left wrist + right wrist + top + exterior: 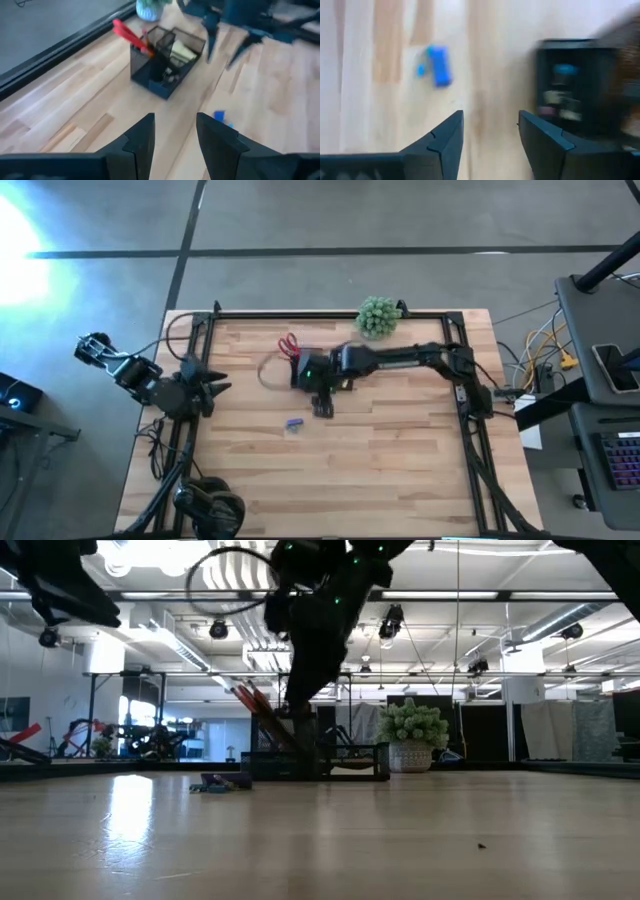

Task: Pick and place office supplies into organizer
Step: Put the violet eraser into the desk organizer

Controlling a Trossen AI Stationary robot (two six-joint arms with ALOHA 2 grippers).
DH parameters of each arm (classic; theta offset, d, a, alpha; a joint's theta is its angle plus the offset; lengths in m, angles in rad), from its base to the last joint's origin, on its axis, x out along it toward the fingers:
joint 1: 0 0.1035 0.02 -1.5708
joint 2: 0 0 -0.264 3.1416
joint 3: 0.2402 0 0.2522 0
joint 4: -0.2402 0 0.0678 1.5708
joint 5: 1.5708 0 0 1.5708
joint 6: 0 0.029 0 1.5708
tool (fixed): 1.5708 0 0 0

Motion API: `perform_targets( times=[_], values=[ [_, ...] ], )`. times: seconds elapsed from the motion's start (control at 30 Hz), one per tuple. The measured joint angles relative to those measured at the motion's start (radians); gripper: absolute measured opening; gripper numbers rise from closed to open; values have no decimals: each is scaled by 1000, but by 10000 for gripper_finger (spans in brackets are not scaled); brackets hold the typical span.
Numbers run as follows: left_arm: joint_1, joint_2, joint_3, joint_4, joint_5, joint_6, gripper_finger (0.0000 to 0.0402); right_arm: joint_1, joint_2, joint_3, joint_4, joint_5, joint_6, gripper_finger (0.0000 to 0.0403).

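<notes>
Headphones (210, 505): black, lying at the near edge of the table, by the left corner, closest to the overhead camera's lower border.
Table (400, 460): pale wood planks with a dark rail round the edge; the near half is bare, wide room to move there.
Blue-purple item (293, 423): alone on the open planks, just in front of the organizer and apart from it; seen close in the right wrist view (438, 65).
Organizer (167, 60): black mesh box, mid-table toward the far side; free wood on all sides.
Scissors (129, 34): red handles sticking up out of the organizer's end compartment, leaning outward.
Yellow sticky-note pad (181, 50): inside the organizer, tilted against a wall.
Right gripper (322, 406): arm stretched across from the right rail, fingers released and empty, hanging beside the organizer above the wood, near the blue-purple item.
Left gripper (215, 388): parked over the left rail, well apart from the organizer; fingers parted with nothing between them.
Green plant (379, 316): ball-shaped, in a pale pot at the far edge, clear of the arm.
Room: grey floor beyond the table; a desk with cables to the right; ceiling lights and dark frames behind.
</notes>
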Motion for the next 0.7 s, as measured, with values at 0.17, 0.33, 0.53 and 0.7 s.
perform_targets(
  times=[0.17,0.33,0.53,0.7],
  values=[
    [0,12,-37,0,15,-4,130,42,71,-15,159,-6,-61,171],
    [0,1,-56,12,41,-5,130,70,134,-16,190,-4,-64,177],
    [0,-23,-58,10,43,-3,130,135,168,-13,212,0,-114,180],
    [0,-45,-62,12,43,-4,130,176,189,-12,270,146,-134,178]
  ],
)
